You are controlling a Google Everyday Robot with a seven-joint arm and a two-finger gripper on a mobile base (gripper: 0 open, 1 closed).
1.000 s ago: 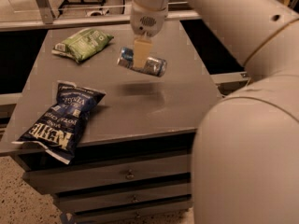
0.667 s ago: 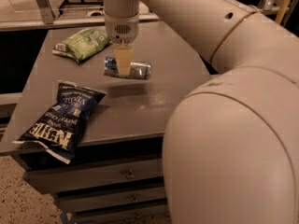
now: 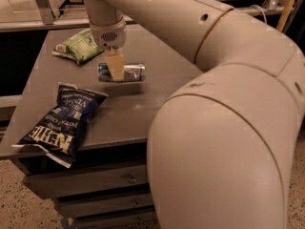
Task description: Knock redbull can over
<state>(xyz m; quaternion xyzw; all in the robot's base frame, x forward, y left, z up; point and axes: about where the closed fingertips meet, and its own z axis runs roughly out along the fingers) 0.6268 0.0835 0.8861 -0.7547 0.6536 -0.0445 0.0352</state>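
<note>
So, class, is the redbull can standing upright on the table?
No, the redbull can is turned on its side, its long axis level, right behind the end effector above the table.

slim silver-and-blue metal redbull can (image 3: 133,72): 1 | crinkled foil chip bags: 2 (dark blue bag (image 3: 62,124) 1, green bag (image 3: 77,46) 1) | grey flat-topped table (image 3: 143,106): 1 | cream plastic robot arm (image 3: 224,128): 1 | gripper (image 3: 115,73): 1, over the table's rear middle, opening at the can
</note>
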